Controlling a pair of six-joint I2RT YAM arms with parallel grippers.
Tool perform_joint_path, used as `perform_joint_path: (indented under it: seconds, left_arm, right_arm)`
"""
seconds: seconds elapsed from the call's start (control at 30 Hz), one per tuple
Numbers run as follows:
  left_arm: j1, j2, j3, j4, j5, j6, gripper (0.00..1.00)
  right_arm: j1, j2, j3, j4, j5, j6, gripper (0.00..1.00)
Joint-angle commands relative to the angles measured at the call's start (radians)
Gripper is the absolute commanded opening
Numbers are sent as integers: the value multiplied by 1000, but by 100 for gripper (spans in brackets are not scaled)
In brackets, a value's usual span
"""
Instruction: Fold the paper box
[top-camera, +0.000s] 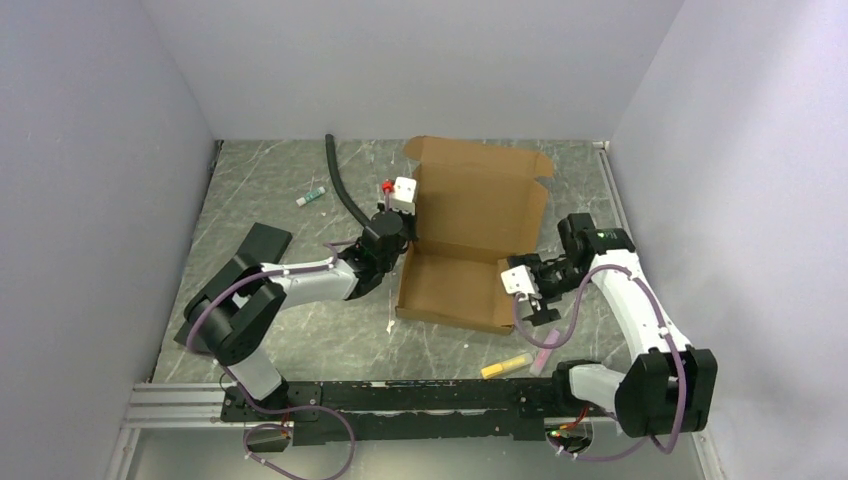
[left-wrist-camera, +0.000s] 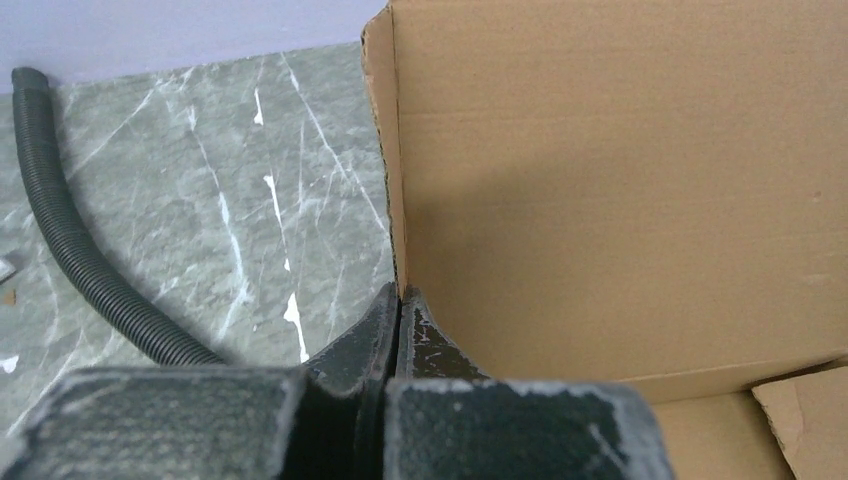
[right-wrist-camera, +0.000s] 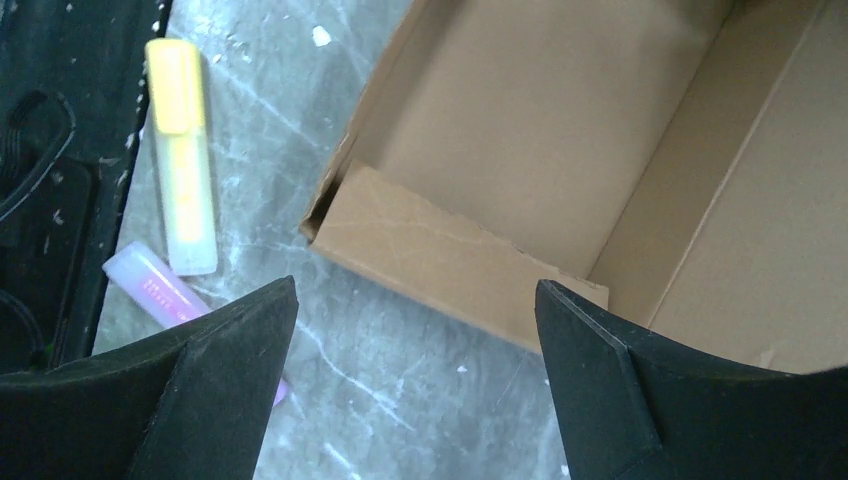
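Note:
The paper box (top-camera: 455, 285) is brown cardboard, a shallow tray with its lid (top-camera: 482, 200) standing upright at the back. My left gripper (top-camera: 410, 232) is shut on the lid's left edge; in the left wrist view the fingertips (left-wrist-camera: 385, 320) pinch that edge (left-wrist-camera: 393, 200) from both sides. My right gripper (top-camera: 533, 300) is open and empty, hovering over the table just outside the tray's right near corner. In the right wrist view its fingers (right-wrist-camera: 235, 350) straddle bare table in front of the low side wall (right-wrist-camera: 440, 250).
A black ribbed hose (top-camera: 340, 185) lies left of the box, also in the left wrist view (left-wrist-camera: 60, 240). A yellow highlighter (top-camera: 505, 366) and a purple marker (top-camera: 545, 352) lie near the front rail (top-camera: 400, 395). A small white tube (top-camera: 311, 197) and a black pad (top-camera: 258, 245) lie at left.

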Motion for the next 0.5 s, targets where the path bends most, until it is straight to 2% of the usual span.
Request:
perform_joint_path:
  seconds: [0.0,0.07,0.13,0.27,0.33,0.4,0.47]
  left_arm:
    - [-8,-70,20,-61,-78,-71,0]
    - [-14,-92,5,-89,-128,-101,0]
    - [-23,-114,-10,-114,-187,-138,0]
    - [-52,-135,-1,-207,-325,-231,0]
    - [-73,-130,15,-248,-396,-288,0]
    - [-95,-114,37,-295,-463,-348,0]
    - [-111,-101,56,-334,-509,-391,0]
  right_arm:
    - [49,26,30,163,-30,132,91]
    - [49,40,70,197,-96,393,87]
    - [48,0,39,316,-97,651,86]
    - [48,-112,-95,734,125,1240,88]
    - [49,-119,-137,850,232,1412,91]
    - [48,-107,-174,944,303,1545,99]
    - [56,-74,-201,1030,389,1617,100]
